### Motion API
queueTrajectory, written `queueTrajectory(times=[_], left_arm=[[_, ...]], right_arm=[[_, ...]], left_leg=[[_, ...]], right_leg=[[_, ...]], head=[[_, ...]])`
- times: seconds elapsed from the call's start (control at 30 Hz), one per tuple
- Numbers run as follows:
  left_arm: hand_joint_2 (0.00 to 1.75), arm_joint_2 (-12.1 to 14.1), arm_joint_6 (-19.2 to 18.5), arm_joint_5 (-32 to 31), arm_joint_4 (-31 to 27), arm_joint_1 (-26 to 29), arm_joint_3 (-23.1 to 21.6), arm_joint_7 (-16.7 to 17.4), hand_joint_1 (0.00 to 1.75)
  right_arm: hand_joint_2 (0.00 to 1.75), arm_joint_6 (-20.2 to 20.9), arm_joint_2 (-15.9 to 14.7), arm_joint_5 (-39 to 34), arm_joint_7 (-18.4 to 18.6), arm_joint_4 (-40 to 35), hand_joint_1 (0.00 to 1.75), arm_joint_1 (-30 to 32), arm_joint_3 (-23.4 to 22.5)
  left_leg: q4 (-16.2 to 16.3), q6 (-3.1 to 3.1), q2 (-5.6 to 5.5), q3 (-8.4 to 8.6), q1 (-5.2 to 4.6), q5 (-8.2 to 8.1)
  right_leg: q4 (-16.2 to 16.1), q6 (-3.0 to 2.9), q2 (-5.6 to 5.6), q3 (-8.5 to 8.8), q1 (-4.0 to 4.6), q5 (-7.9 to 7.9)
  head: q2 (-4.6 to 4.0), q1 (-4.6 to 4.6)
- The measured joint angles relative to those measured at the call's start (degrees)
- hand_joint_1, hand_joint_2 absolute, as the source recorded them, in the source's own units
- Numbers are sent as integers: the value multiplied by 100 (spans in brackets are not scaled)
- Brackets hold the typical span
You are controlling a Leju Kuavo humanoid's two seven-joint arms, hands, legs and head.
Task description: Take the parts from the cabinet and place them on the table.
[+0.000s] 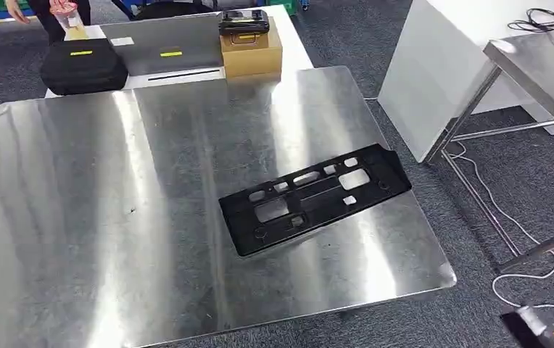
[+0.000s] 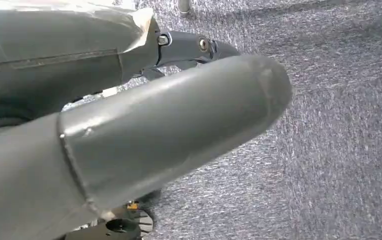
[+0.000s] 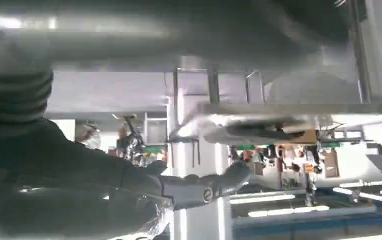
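Lay flat on the steel table [image 1: 64,217], right of centre: black plastic part [image 1: 316,197], likely light, stiff; best taken at an end. Left hand [image 2: 144,135], right hand [image 3: 129,195]: apparently held nothing, grip impossible to tell.

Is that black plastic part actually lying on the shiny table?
Touching. In the head view the black part lies flat on the steel table, with its reflection directly beneath its edge.

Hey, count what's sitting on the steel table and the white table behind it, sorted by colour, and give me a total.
Black: 3 (flat black plastic part with cut-outs, black zip case, small black device atop the box)
Tan: 1 (tan cardboard box)
Grey: 1 (flat grey panel)
Clear: 1 (clear drink cup with a pink-red top)
Total: 6
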Motion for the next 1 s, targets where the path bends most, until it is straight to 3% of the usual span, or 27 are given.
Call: queueTrajectory(times=[0.03,0.07,0.13,0.3,0.37,0.4,0.47,0.5,0.53,0.67,0.77,1.0], left_arm=[[0,2,-2,-11,0,0,2,13,0],[0,4,-2,-48,0,0,2,24,0],[0,11,-24,-107,0,-5,2,59,0],[0,11,-33,-109,0,-6,2,68,0],[0,13,-55,-171,0,-11,-2,127,0],[0,26,-48,-255,0,-10,-2,330,0],[0,57,-31,-352,0,-19,-13,489,0],[0,76,-2,-450,0,-39,-48,623,0],[0,83,0,-479,0,-42,-59,674,0],[0,114,50,-590,0,-61,-109,828,0],[0,155,11,-772,0,-92,-212,914,0],[0,258,-186,-1182,0,-110,-524,1143,0]], right_arm=[[175,-134,324,148,-233,107,0,-29,-192],[0,-191,651,406,-597,214,0,-127,-516],[0,-264,1252,1034,-1446,509,0,-468,-1429],[0,-264,1330,1110,-1548,574,0,-507,-1583],[0,-266,1590,1392,-1730,826,0,-706,-2200],[0,-268,1894,1929,-1770,1313,0,-1048,-3231],[0,-270,2273,2542,-1506,1976,0,-1412,-4458],[0,-275,2358,2844,-784,2491,0,-1571,-4899],[0,-275,2356,2886,-310,2732,0,-1591,-4912],[0,-145,2191,2626,929,4052,0,-1643,-4773],[0,500,2031,2453,1153,4987,0,-1720,-4724],[0,1142,2009,2219,1588,5913,0,-1851,-4731]], left_leg=[[-1,-1,15,4,0,0],[-2,-5,40,11,0,-3],[-4,-24,69,34,0,-15],[-5,-25,69,37,1,-16],[-5,-28,69,47,-1,-16],[-6,-31,69,54,0,-16],[-6,-32,76,60,-3,-16],[-6,-33,87,67,-4,-18],[-6,-33,86,67,-4,-18],[-6,-35,93,67,-8,-21],[0,-24,92,72,-30,-31],[6,39,92,94,-68,-17]], right_leg=[[1,-1,17,-1,0,1],[2,-3,38,-2,-1,0],[4,-7,72,10,0,1],[4,-8,72,12,1,0],[7,-18,70,18,-1,-7],[8,-23,70,29,0,-10],[9,-22,73,37,-2,-9],[9,-22,75,43,-2,-10],[9,-22,75,43,-2,-10],[9,-22,77,45,-4,-10],[8,-16,76,49,-28,-9],[5,19,77,72,-62,10]], head=[[0,2],[0,2],[0,0],[0,4],[0,2],[0,7],[0,4],[0,7],[0,7],[0,9],[0,4],[0,2]])
